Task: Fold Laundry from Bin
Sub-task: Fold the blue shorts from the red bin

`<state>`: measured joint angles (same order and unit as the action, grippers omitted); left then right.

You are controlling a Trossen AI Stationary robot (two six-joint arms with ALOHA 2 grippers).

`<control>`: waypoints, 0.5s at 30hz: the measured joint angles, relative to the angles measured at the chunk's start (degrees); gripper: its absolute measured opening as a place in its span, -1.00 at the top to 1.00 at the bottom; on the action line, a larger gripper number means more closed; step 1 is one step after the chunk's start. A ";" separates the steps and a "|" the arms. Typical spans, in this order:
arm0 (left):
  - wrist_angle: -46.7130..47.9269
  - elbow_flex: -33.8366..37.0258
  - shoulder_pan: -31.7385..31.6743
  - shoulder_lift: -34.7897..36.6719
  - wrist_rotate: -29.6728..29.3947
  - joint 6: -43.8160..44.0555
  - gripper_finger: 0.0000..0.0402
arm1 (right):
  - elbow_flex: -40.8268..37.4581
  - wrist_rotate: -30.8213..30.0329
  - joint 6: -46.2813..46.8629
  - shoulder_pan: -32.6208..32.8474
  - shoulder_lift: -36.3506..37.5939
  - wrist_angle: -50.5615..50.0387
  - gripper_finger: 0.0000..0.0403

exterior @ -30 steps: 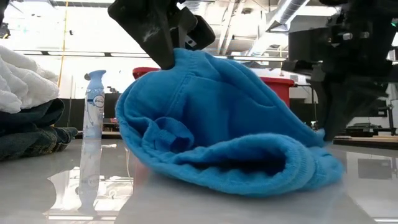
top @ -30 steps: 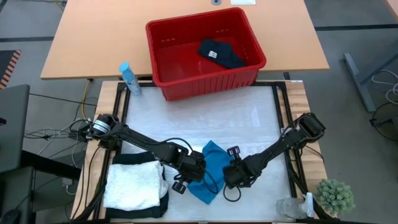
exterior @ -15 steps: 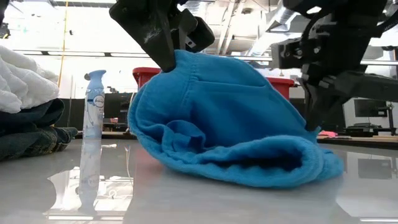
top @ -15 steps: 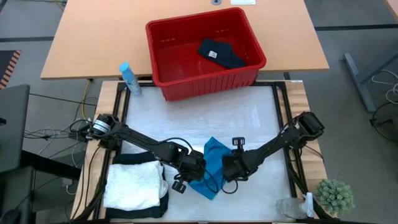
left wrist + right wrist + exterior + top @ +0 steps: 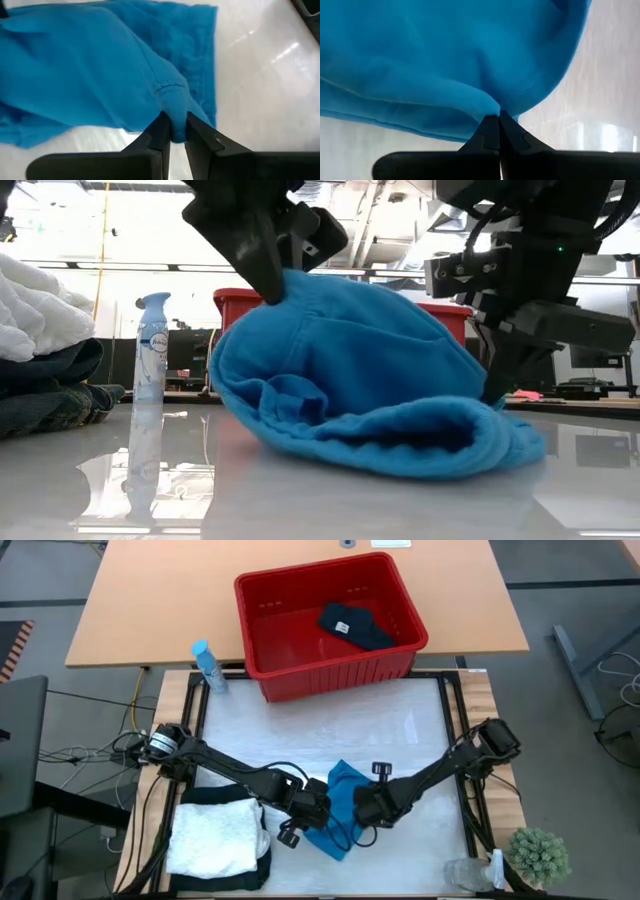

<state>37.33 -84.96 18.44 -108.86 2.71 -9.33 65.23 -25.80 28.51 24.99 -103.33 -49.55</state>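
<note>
Laundry is being folded: the left gripper (image 5: 312,812) pinches one edge of the blue cloth (image 5: 338,810) and the right gripper (image 5: 366,808) is shut tight on the other edge, probably to lift it and fold it. It sits on the shiny white table (image 5: 400,730), beside a folded white towel (image 5: 213,836). Farther back stands the red bin (image 5: 300,665) with one dark cloth (image 5: 355,626) inside.

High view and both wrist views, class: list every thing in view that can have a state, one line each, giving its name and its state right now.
Blue garment: crumpled on the table, pinched at two edges.
Left gripper: shut on a fold of the blue garment.
Right gripper: shut on the blue garment's hem.
Red bin: upright, one dark garment left inside.
White garment: folded, stacked on a dark folded one.
Spray bottle: upright beside the bin.
</note>
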 joint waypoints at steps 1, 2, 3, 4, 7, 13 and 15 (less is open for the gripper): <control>0.13 -0.01 -0.14 0.00 1.23 0.01 0.82 | 0.00 0.02 -0.02 -0.02 -0.05 -0.03 0.93; 0.44 -0.20 -0.36 0.00 2.91 0.03 0.80 | 0.00 0.02 0.00 -0.02 -0.09 0.15 0.93; 0.82 -0.51 -0.48 0.00 4.74 0.10 0.77 | 0.00 0.04 0.00 0.00 -0.09 0.56 0.93; 0.82 -0.80 -0.62 0.00 6.70 0.41 0.73 | 0.00 0.02 0.00 0.01 -0.09 1.12 0.93; 0.72 -1.73 -0.97 0.00 12.05 1.64 0.58 | 0.00 0.09 0.02 -0.02 -0.09 2.37 0.93; 0.68 -3.44 -0.97 0.00 12.63 2.62 0.18 | 0.00 0.07 0.06 -0.08 -0.07 3.10 0.93; 0.70 -3.55 -0.85 0.00 10.79 3.01 0.06 | 0.00 0.07 0.15 -0.08 -0.07 3.54 0.93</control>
<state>38.03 -88.51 17.60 -108.86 13.50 -6.32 65.23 -25.74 28.67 24.91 -103.39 -46.01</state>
